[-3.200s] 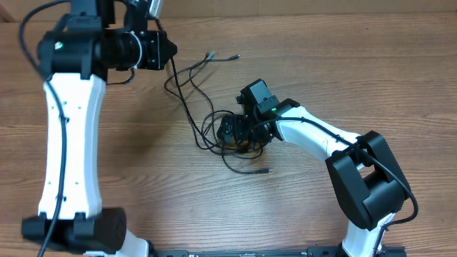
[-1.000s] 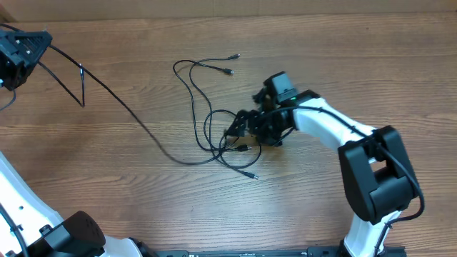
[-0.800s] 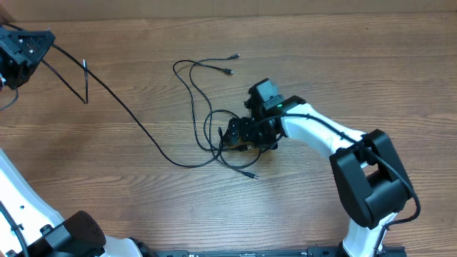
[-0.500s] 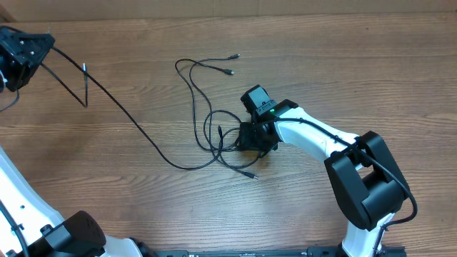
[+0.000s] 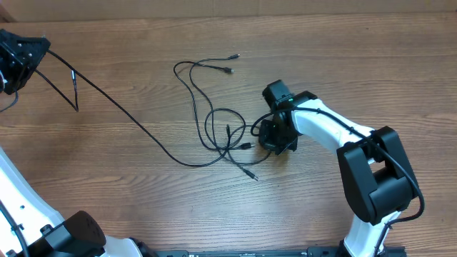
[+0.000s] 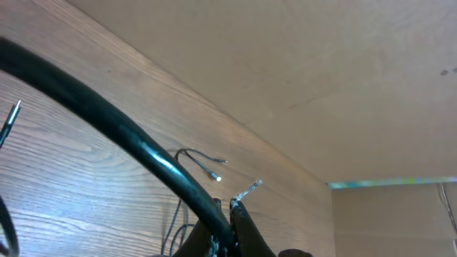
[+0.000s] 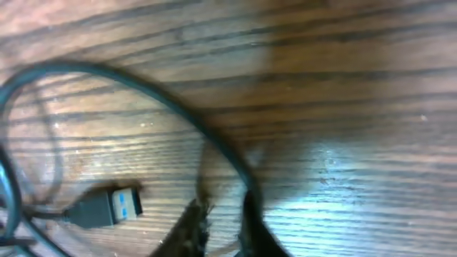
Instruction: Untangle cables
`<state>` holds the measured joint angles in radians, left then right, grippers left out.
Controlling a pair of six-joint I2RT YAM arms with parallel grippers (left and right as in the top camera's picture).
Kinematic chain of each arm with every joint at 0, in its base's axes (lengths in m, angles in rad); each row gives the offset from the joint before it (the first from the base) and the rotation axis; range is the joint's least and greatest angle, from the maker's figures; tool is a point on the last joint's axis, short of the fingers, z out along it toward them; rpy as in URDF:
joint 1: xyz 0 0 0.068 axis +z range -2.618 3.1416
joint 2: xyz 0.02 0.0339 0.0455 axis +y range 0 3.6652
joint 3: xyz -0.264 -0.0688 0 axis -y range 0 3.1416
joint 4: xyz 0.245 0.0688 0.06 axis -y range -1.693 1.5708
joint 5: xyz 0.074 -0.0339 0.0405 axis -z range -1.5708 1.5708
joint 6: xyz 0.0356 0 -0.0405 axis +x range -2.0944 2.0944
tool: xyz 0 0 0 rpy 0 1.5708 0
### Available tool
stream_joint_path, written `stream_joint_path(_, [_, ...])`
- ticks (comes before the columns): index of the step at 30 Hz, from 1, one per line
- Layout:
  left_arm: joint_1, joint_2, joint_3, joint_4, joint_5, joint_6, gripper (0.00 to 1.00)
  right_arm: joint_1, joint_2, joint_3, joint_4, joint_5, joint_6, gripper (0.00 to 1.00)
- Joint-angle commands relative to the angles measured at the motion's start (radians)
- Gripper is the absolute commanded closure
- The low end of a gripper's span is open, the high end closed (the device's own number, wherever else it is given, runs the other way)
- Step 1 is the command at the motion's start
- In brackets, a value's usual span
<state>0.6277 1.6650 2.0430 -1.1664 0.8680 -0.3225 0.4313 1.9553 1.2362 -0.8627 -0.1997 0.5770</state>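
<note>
Several thin black cables point(image 5: 225, 135) lie looped over one another at the table's middle, with small plugs at the back point(image 5: 229, 71) and front point(image 5: 251, 175). One long cable point(image 5: 121, 111) stretches from the tangle to the far left. There my left gripper point(image 5: 39, 51) is raised and shut on that cable point(image 6: 143, 153); in its wrist view the left gripper point(image 6: 230, 232) pinches it. My right gripper point(image 5: 265, 135) sits low just right of the tangle. In its wrist view the right gripper point(image 7: 223, 214) is nearly closed, a cable point(image 7: 214, 143) running in against one finger, a USB plug point(image 7: 107, 205) lying beside it.
The wooden table point(image 5: 371, 64) runs to a back edge along the top of the overhead view. My left arm's white link point(image 5: 18, 200) crosses the left front corner, and the right arm's base point(image 5: 375, 182) stands at the front right.
My left arm swung from above the tangle to the far left, drawing one cable out long. In the last second my right gripper closed and moved right, dragging a loop out.
</note>
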Motion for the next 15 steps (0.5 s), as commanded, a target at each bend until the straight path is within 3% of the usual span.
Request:
stream_joint_path(1, [-0.008, -0.023, 0.021, 0.0, -0.015, 0.012, 0.96, -0.008, 0.005, -0.004, -0.004, -0.021, -0.005, 0.76])
stream_joint_path(5, [-0.012, -0.023, 0.021, -0.002, -0.015, 0.012, 0.96, 0.006, 0.005, -0.005, 0.026, -0.117, -0.007, 0.54])
stream_joint_path(8, [-0.021, -0.023, 0.021, -0.005, -0.015, 0.012, 0.96, 0.008, 0.005, -0.004, 0.055, -0.211, -0.037, 0.52])
stream_joint_path(15, [-0.049, -0.023, 0.021, -0.004, -0.045, 0.012, 0.96, 0.009, -0.001, -0.003, 0.029, -0.353, -0.105, 0.32])
